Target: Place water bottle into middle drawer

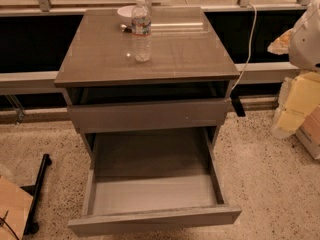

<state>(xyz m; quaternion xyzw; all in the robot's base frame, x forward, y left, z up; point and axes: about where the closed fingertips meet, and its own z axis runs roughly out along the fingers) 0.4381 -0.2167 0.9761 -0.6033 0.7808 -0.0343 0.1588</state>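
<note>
So at that moment your water bottle (142, 31) was standing upright on the cabinet top (190, 54), upper middle of the frame, white cap on, label band around its upper half. Just behind it, toward the top edge, sat the white bowl (126, 12), partly hidden by the bottle.

The middle drawer (155, 219) was pulled way out toward the bottom of the frame, with its pale inner floor in plain view. The bottle was well apart from it, up on top. The upper drawer (150, 115) stuck out only a little, with a dark gap above its front.

The gripper was in frame, with the claw wide open and not holding anything. A white rounded shape (306, 34) poked in at the upper right edge. That was the gripper.
</note>
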